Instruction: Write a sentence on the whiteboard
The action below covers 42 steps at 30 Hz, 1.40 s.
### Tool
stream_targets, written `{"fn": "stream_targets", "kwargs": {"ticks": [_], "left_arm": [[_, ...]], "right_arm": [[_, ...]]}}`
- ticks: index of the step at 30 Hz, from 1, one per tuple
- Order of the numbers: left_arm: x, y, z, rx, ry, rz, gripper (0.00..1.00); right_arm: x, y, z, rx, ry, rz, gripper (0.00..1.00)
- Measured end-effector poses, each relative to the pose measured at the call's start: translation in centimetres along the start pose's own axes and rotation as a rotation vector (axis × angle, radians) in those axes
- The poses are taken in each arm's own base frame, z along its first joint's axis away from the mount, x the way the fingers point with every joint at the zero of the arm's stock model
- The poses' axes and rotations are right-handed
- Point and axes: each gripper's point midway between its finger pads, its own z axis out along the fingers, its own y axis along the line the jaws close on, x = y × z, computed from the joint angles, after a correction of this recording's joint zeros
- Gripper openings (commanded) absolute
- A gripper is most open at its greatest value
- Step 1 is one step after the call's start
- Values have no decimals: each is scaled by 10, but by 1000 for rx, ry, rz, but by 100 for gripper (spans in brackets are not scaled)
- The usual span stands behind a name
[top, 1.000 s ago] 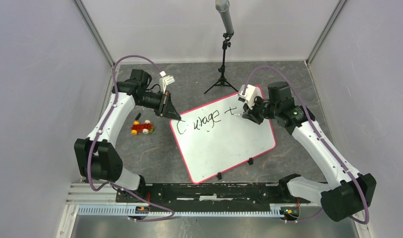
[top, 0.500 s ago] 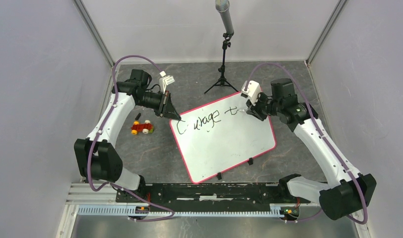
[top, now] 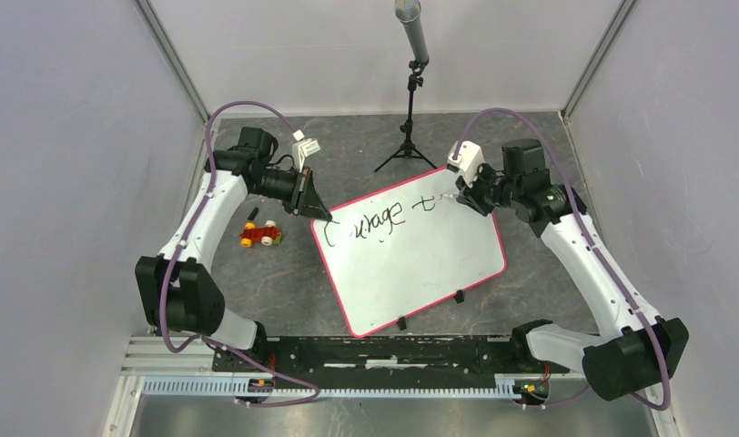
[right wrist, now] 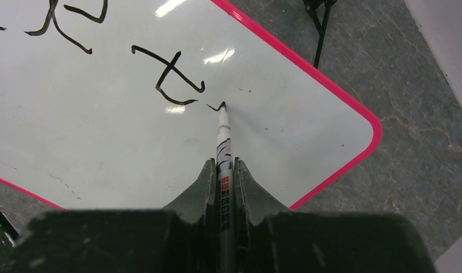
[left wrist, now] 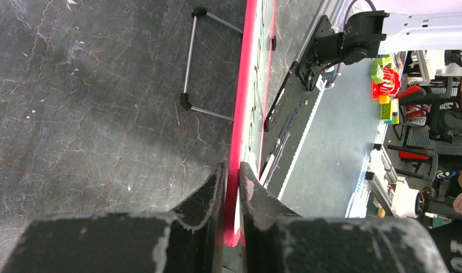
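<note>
The whiteboard (top: 420,264), white with a pink-red rim, lies tilted on the grey table. Black script (top: 370,221) on it reads "courage t" with a short fresh stroke after the "t" (right wrist: 169,77). My left gripper (top: 318,215) is shut on the board's far-left corner; its jaws clamp the pink rim (left wrist: 240,125) in the left wrist view (left wrist: 231,176). My right gripper (top: 464,197) is shut on a marker (right wrist: 224,148). The marker's tip touches the board just right of the "t", near the board's far-right corner.
A microphone on a black tripod (top: 409,137) stands behind the board. A red and yellow toy car (top: 261,235) and a small black cap (top: 252,214) lie left of the board. Two black clips (top: 458,296) sit at the board's near edge. Grey walls enclose the table.
My right gripper has moved right along the board's far edge with the marker, finishing the "t" and starting a small stroke after it. The left arm has not moved.
</note>
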Motion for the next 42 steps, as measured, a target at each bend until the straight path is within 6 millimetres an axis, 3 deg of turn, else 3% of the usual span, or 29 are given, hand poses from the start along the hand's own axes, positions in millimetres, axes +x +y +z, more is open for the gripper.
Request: {"fn": "stream_targets", "kwargs": {"ticks": [15, 25, 33, 42], "left_arm": [[1, 0, 0, 0, 0, 1, 2], [1, 0, 0, 0, 0, 1, 2], [1, 0, 0, 0, 0, 11, 2], [1, 0, 0, 0, 0, 13, 2]], "right_arm": [[-5, 3, 4, -37, -18, 6, 0], [13, 17, 1, -53, 8, 1, 0], [19, 6, -2, -7, 46, -4, 0], [7, -7, 0, 10, 36, -5, 0]]}}
